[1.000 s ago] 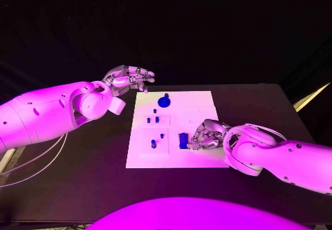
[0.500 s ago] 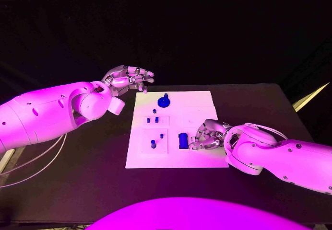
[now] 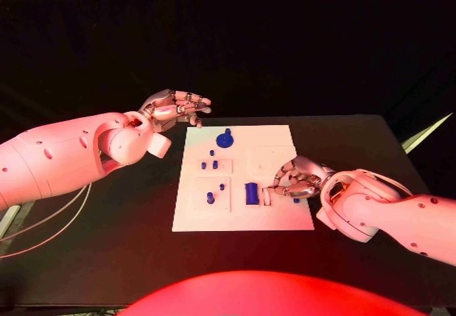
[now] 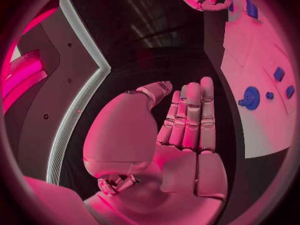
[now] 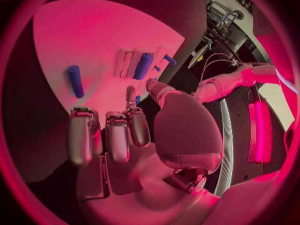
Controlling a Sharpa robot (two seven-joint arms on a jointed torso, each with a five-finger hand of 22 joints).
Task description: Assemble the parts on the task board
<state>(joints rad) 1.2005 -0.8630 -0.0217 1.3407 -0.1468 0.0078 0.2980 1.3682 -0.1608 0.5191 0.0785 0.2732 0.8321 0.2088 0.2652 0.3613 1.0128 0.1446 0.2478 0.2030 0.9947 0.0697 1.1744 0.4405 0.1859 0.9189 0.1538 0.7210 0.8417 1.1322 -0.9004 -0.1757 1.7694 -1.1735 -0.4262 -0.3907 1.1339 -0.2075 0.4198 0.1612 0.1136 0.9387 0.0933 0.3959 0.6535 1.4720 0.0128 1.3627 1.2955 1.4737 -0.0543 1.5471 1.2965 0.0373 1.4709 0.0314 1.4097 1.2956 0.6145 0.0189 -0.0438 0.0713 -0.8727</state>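
I see the right robot hand [image 3: 296,179] over the white rectangular task board [image 3: 243,217], fingers curled, holding nothing; the left robot hand [image 3: 176,105], also curled and unladen, hovers off its far corner.

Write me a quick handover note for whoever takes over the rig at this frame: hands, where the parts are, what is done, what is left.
Left hand: raised off the far left corner of the white board, fingers curled, holding nothing.
Right hand: low over the board's right side, beside the blue block. I cannot tell whether it holds anything.
Parts: round blue piece near the far edge; two small pegs mid-left; two more pegs in the near-left square; the block stands right of them.
Done: several parts appear to stand on the board.
Left: probably the piece by the right hand; seating cannot be confirmed from here.
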